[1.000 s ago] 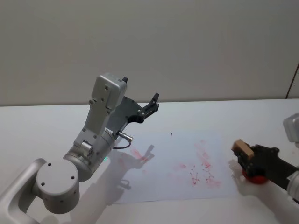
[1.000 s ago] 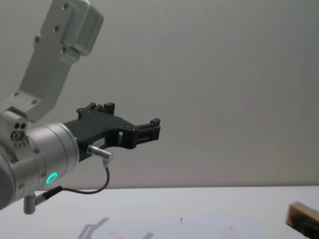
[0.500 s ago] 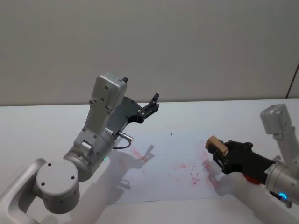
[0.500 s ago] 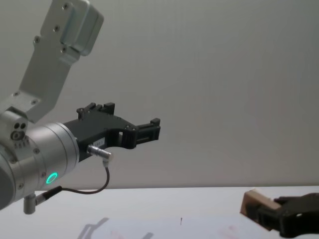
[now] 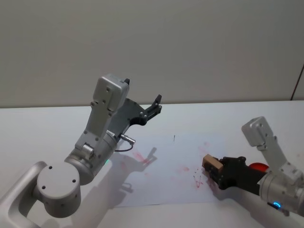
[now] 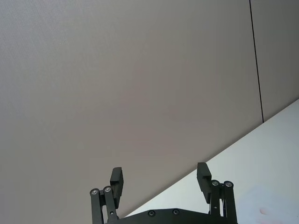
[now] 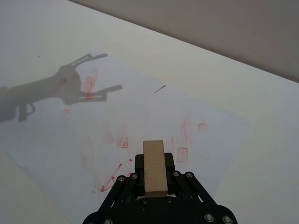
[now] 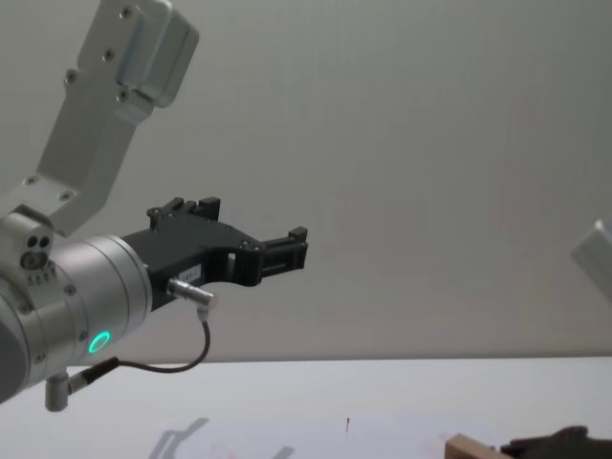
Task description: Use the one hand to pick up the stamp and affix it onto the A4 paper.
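Right gripper [image 5: 214, 169]: low over the right-hand part of the sheet, reaching in from the robot's right side.
Right fingers [image 7: 169, 162]: closed against the two sides of the stamp, which sits between them and sticks out past their tips.
Stamp [image 5: 211, 164]: a light-brown wooden block held in the right gripper, over the cluster of red marks on the right half of the paper. In the right wrist view its long flat face [image 7: 154, 167] faces the camera. In the chest view one corner [image 8: 471, 448] shows at the lower edge.
Contact with the sheet: cannot tell whether the stamp's lower face touches the paper or hangs just above it.
A4 paper [image 5: 161, 183]: lies flat on the table, white, with reddish-pink prints scattered across it and a tiny dark tick near its far edge.
Left gripper [image 5: 158, 103]: raised well above the table, over the paper's far left corner, aimed at the wall.
Left fingers [image 6: 202, 171]: spread wide apart, nothing between them.
Table [image 5: 42, 128]: plain white.
Red round thing [image 5: 259, 166]: on the table just beyond the paper's right edge, partly hidden behind the right gripper's body.
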